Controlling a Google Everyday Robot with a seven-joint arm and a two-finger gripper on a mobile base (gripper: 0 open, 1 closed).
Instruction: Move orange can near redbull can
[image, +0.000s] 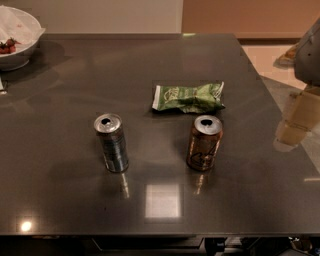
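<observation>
Eyes on the orange can (205, 142): it stands upright on the dark table (65, 210), silver top showing its opening, and nothing touches it. Just behind it, on the far side, lies a green snack bag (189, 97), near the can but apart from it. Toward the picture's left of the orange can, about level with it and well apart, stands the redbull can (111, 143). It is upright too, with bare table between the pair. Far beyond that, in the corner farthest from the orange can, sits a white bowl (17, 50) with something red inside.

On the orange can's other side, out past the table's edge, there's the gripper (292, 127), pale and hanging above the surface, well apart from the can with nothing visibly in it. Open or closed? Cannot tell from here.

So the reach looks yet to begin, and I'd call the task right at its start. To do the pickup well, come in from the gripper's own side, low enough to take the can around mid-body and spread wide enough for that broader barrel. Stay clear of the bag behind it. Keep the can upright, since that top looks opened. Carry it across the bare stretch and set it down just beside the slim can without a nudge, because that narrow one would likely tip easily. Let go only once the base sits flat.
</observation>
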